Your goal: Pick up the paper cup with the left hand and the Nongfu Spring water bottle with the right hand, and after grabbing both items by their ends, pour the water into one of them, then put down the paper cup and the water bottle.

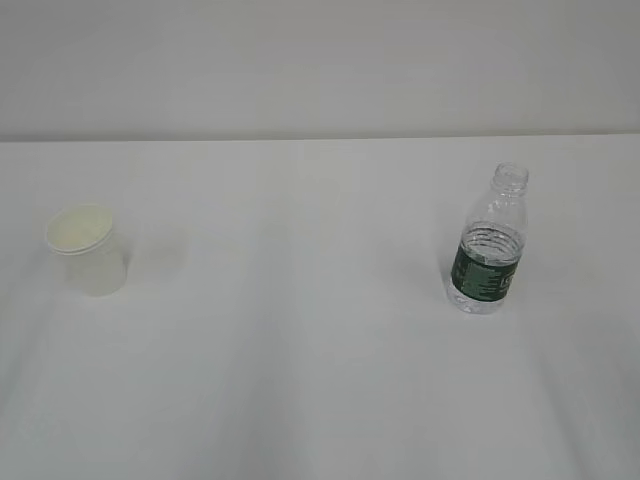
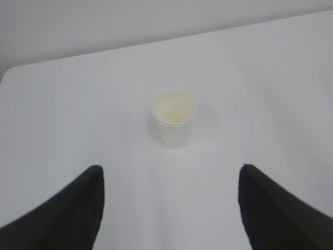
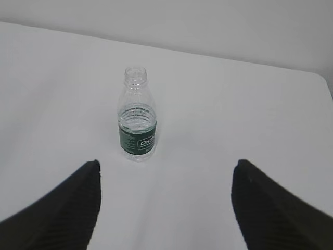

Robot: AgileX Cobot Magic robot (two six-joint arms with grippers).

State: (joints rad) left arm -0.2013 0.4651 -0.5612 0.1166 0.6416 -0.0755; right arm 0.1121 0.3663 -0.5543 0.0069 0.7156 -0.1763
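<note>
Pre-grasp step. Left gripper (image 2: pixel 169 208) and right gripper (image 3: pixel 165 205) gaped wide, empty. Cup (image 2: pixel 174 118), bottle (image 3: pixel 137 121) upright, untouched. Next, likely: advance, straddle each.

Bare test bench, plain white table (image 1: pixel 320 380), blank wall (image 1: pixel 320 60)

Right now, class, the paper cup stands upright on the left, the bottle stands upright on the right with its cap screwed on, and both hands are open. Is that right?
Not quite: the bottle has no cap; the right wrist view shows its neck open. The paper cup does stand upright on the left, the bottle on the right, and the left hand and right hand are open.
</note>
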